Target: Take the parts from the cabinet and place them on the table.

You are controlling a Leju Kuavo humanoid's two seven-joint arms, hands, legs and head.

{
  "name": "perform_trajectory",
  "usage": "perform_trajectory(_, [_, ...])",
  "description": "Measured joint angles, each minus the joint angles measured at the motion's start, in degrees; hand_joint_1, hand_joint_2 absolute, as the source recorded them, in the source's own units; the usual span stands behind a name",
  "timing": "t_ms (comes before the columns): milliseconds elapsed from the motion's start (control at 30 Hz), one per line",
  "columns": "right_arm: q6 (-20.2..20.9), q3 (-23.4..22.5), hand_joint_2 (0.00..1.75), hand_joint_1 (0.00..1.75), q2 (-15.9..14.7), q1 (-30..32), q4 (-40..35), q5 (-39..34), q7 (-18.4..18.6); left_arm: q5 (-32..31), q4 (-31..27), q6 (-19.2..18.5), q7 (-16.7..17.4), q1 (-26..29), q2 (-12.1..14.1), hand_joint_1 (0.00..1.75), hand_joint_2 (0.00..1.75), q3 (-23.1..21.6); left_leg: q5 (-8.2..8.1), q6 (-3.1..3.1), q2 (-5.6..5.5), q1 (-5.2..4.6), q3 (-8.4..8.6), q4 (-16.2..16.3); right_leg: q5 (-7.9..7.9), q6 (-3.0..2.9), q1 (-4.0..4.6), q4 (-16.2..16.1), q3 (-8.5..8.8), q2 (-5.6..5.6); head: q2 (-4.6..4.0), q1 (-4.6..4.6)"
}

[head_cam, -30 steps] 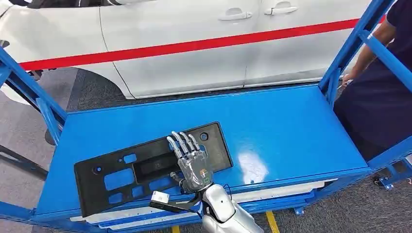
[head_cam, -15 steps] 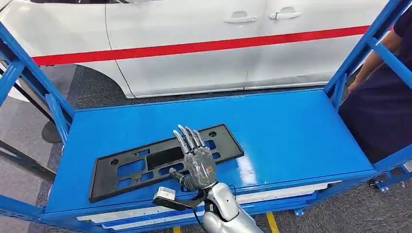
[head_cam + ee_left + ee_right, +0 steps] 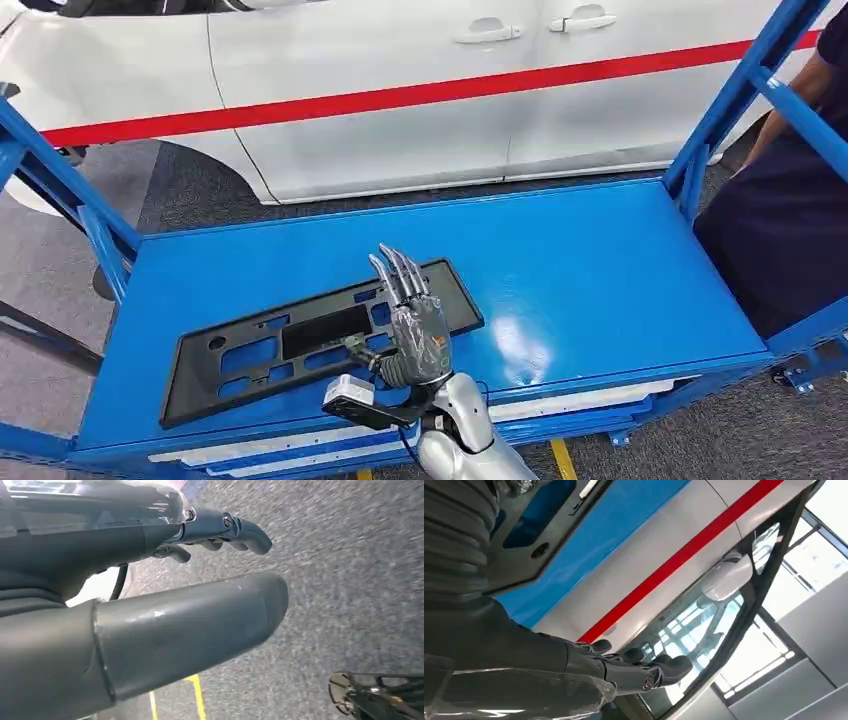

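A flat black plastic panel with rectangular cut-outs [image 3: 320, 340] lies on the blue metal surface [image 3: 600, 270], near its front edge. A second ago the robot's right hand [image 3: 412, 330] was lower over the panel; now it is lifted above the panel's right half, fingers straight and apart, grasping nothing. This suggests the panel has been set down and let go. The left hand [image 3: 150, 625] hangs over grey carpet, fingers loosely extended, also released. A white car with a red stripe [image 3: 400, 90] stands beyond.

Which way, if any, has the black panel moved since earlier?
Yes: the black panel's left end has slid back from the blue table's front edge.
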Motion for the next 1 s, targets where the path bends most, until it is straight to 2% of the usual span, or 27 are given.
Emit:
perform_trajectory(33, [0.0, 0.0, 1.75, 0.00, 0.0, 0.0, 0.0, 0.0, 0.0, 0.0, 0.0, 0.0, 0.0, 0.0, 0.0, 0.00, 0.00, 0.1, 2.53, -0.02, 0.01, 0.11, 1.72, -3.8, -0.17, 0.12, -0.02, 0.2, 0.04, 0.06, 0.00, 0.04])
perform_trajectory(67, [0.0, 0.0, 1.75, 0.00, 0.0, 0.0, 0.0, 0.0, 0.0, 0.0, 0.0, 0.0, 0.0, -0.1, 0.0, 0.00, 0.00, 0.1, 5.38, 0.03, 0.01, 0.19, 4.29, -9.3, -0.40, 0.33, -0.09, 0.5, 0.10, 0.11, 0.00, 0.00])
perform_trajectory(100, [0.0, 0.0, 1.75, 0.00, 0.1, 0.0, -0.2, 0.0, 0.0, 0.0, 0.0, 0.0, 0.0, -0.2, 0.1, 0.00, 0.00, 0.2, 6.31, 0.19, 0.04, 0.21, 6.25, -13.9, -0.68, 0.66, -0.10, 0.8, 0.09, 0.10, 0.00, 0.02])
perform_trajectory(133, [0.0, 0.0, 1.75, 0.00, 0.1, -0.1, -0.2, 0.0, 0.0, 0.0, 0.0, 0.0, 0.0, -0.3, 0.0, 0.00, 0.00, 0.2, 5.65, 0.43, -0.03, -0.31, 6.79, -14.3, -0.81, 1.00, 0.26, 1.0, -0.13, 0.15, 0.00, 0.00])
perform_trajectory(167, [0.0, 0.0, 1.75, 0.00, 0.1, 0.0, -0.3, 0.0, 0.0, 0.0, 0.0, 0.0, 0.0, -0.3, 0.0, 0.00, 0.00, 0.3, 5.90, 1.02, -0.17, -0.32, 6.56, -14.3, -0.72, 1.23, 0.21, 1.0, -0.24, 0.15, 0.00, 0.05])
perform_trajectory(233, [0.0, 0.0, 1.75, 0.00, 0.2, 0.0, -0.5, 0.0, -0.1, 0.0, 0.0, 0.0, 0.0, -0.2, 0.0, 0.00, 0.00, 0.4, 5.88, 1.57, -0.19, -0.57, 6.51, -14.3, -0.54, 1.78, 0.02, 0.7, -0.06, 0.15, 0.00, 0.02])
perform_trajectory(267, [0.0, 0.0, 1.75, 0.00, 0.2, -0.1, -0.5, 0.0, -0.1, 0.0, 0.0, 0.0, 0.0, -0.2, 0.0, 0.00, 0.00, 0.4, 6.18, 2.08, -0.19, -0.22, 6.65, -14.8, -0.62, 2.24, 0.25, 0.7, -0.01, 0.18, 0.00, 0.05])
perform_trajectory(300, [0.0, 0.0, 1.75, 0.00, 0.2, 0.0, -0.6, 0.0, -0.1, 0.0, 0.0, 0.0, 0.0, -0.2, 0.0, 0.00, 0.00, 0.4, 6.46, 2.49, -0.01, -0.02, 6.90, -15.2, -1.34, 2.49, -0.07, 1.5, -0.19, 0.16, 0.00, 0.00])
perform_trajectory(333, [0.0, 0.0, 1.75, 0.00, 0.2, -0.1, -0.7, 0.0, -0.2, 0.0, 0.0, 0.0, 0.0, -0.2, 0.0, 0.00, 0.00, 0.4, 6.54, 2.82, -0.02, -0.02, 6.92, -15.3, -2.94, 2.71, -0.02, 3.5, -1.12, 0.09, 0.00, 0.09])
perform_trajectory(367, [0.0, -0.1, 1.75, 0.00, 0.2, -0.1, -0.7, 0.0, -0.2, 0.0, 0.0, 0.0, 0.0, -0.3, 0.0, 0.00, 0.00, 0.4, 6.58, 3.20, 0.03, -0.03, 6.81, -15.3, -5.19, 2.89, -0.01, 7.4, -2.99, 0.10, 0.00, 0.04])
perform_trajectory(400, [0.0, -0.1, 1.75, 0.00, 0.1, 0.1, -0.7, -0.3, -0.2, 0.0, 0.0, 0.0, 0.0, -0.3, 0.0, 0.00, 0.00, 0.4, 6.58, 3.23, 0.03, -0.08, 6.72, -15.2, -7.44, 3.06, -0.05, 12.4, -5.36, 0.10, 0.00, 0.04])
perform_trajectory(433, [0.0, -0.1, 1.75, 0.00, 0.1, 0.2, -0.7, -0.9, -0.4, 0.0, 0.0, 0.0, 0.0, -0.3, 0.0, 0.00, 0.00, 0.5, 6.57, 3.25, 0.04, -0.13, 6.64, -15.2, -8.79, 3.16, -0.06, 16.3, -7.29, 0.10, 0.00, 0.04])
perform_trajectory(467, [0.0, -0.1, 1.75, 0.00, 0.0, 0.3, -0.7, -3.0, -0.7, -0.1, 0.0, 0.0, -0.1, -0.2, 0.0, 0.00, 0.00, 0.5, 6.54, 3.29, 0.04, -0.15, 6.60, -15.1, -8.82, 3.17, -0.06, 18.4, -8.42, 0.09, 0.00, 0.02])
perform_trajectory(500, [0.1, 0.0, 1.75, 0.00, -0.1, 0.6, -1.1, -5.3, -0.9, -0.2, 0.0, 0.0, -0.2, -0.2, 0.0, 0.00, 0.00, 0.5, 6.47, 3.30, -0.02, -0.16, 6.63, -15.0, -7.38, 3.12, -0.05, 17.3, -7.94, 0.08, 0.00, 0.07])
perform_trajectory(533, [0.2, 0.2, 1.75, 0.00, -0.3, 0.8, -2.1, -7.9, -1.2, -0.2, 0.0, 0.0, -0.2, -0.2, 0.0, 0.00, 0.00, 0.6, 6.38, 3.26, -0.07, -0.16, 6.66, -14.9, -5.12, 2.98, -0.05, 14.0, -6.40, 0.09, 0.00, 0.04])
perform_trajectory(600, [0.4, 1.0, 1.75, 0.00, -0.7, 1.3, -4.5, -11.2, -1.9, -0.2, 0.0, 0.0, -0.3, -0.2, 0.0, 0.00, 0.00, 0.8, 6.15, 2.99, -0.18, -0.18, 6.86, -14.7, -0.49, 2.36, 0.04, 4.3, -1.55, 0.08, 0.00, 0.07])
perform_trajectory(633, [0.7, 1.6, 1.75, 0.00, -1.1, 1.6, -6.1, -12.1, -1.9, -0.2, 0.0, 0.0, -0.3, -0.2, -0.1, 0.00, 0.00, 0.9, 5.99, 2.72, -0.18, -0.46, 6.76, -14.5, -0.92, 1.96, 0.30, 1.5, -0.32, 0.07, 0.00, 0.02])
perform_trajectory(700, [1.0, 2.5, 1.75, 0.00, -1.6, 2.8, -8.7, -12.7, -1.9, -0.1, 0.0, 0.2, -0.4, -0.2, -0.1, 0.00, 0.00, 1.2, 6.02, 2.11, -0.18, -0.51, 6.63, -14.5, -0.74, 1.72, 0.46, 1.1, -0.50, 0.12, 0.00, 0.02])
perform_trajectory(767, [1.0, 3.2, 1.75, 0.00, -2.2, 4.3, -10.4, -12.9, -2.1, 0.0, 0.0, 0.4, -0.4, -0.2, -0.1, 0.00, 0.00, 1.7, 6.06, 1.52, -0.16, -0.42, 6.86, -14.8, -0.67, 1.22, 0.58, 0.9, -0.38, 0.16, 0.00, 0.07])
perform_trajectory(800, [1.0, 3.5, 1.75, 0.00, -2.5, 5.2, -11.3, -13.0, -2.4, 0.0, 0.0, 0.4, -0.4, -0.2, -0.1, 0.00, 0.00, 2.0, 5.71, 1.11, -0.11, -0.54, 6.68, -14.6, -0.27, 0.64, 0.06, 0.1, 0.12, 0.03, 0.00, 0.02])
perform_trajectory(833, [1.1, 3.8, 1.75, 0.00, -2.8, 5.7, -11.9, -13.0, -2.6, 0.1, 0.0, 0.5, -0.4, -0.2, -0.2, 0.00, 0.00, 2.0, 4.66, 0.94, -0.05, -0.44, 6.44, -13.5, -0.21, 0.41, 0.00, -0.1, 0.34, -0.03, 0.00, 0.00])
perform_trajectory(867, [1.0, 4.0, 1.75, 0.00, -2.9, 6.3, -12.3, -13.1, -2.7, 0.3, 0.0, 0.6, -0.4, -0.2, -0.2, 0.00, 0.00, 2.1, 2.56, 0.73, -0.05, -0.44, 5.11, -10.4, -0.16, 0.24, -0.04, -0.1, 0.30, -0.05, 0.00, -0.02])
perform_trajectory(933, [0.5, 4.1, 1.75, 0.00, -3.6, 9.5, -13.1, -12.9, -3.2, 0.7, 0.0, 1.0, -0.4, -0.1, -0.2, 0.00, 0.00, 2.9, -1.64, 0.35, -0.03, -0.29, 1.19, -1.7, -0.30, 0.04, 0.08, -0.1, 0.28, -0.29, 0.00, 0.00])
perform_trajectory(967, [0.3, 4.1, 1.75, 0.00, -4.4, 11.3, -13.7, -12.8, -3.9, 0.8, 0.0, 1.2, -0.4, 0.0, -0.2, 0.00, 0.00, 3.3, -2.60, 0.23, -0.02, -0.29, -0.28, 1.5, -0.36, -0.04, 0.16, 0.0, 0.27, -0.45, 0.00, 0.00])
perform_trajectory(1000, [0.2, 4.0, 1.75, 0.00, -5.1, 12.7, -14.0, -12.5, -4.6, 0.9, 0.0, 1.2, -0.4, 0.3, -0.2, 0.00, 0.00, 3.6, -2.02, 0.19, -0.01, -0.26, -0.44, 1.9, -0.42, -0.04, 0.16, 0.1, 0.24, -0.44, 0.00, 0.00])
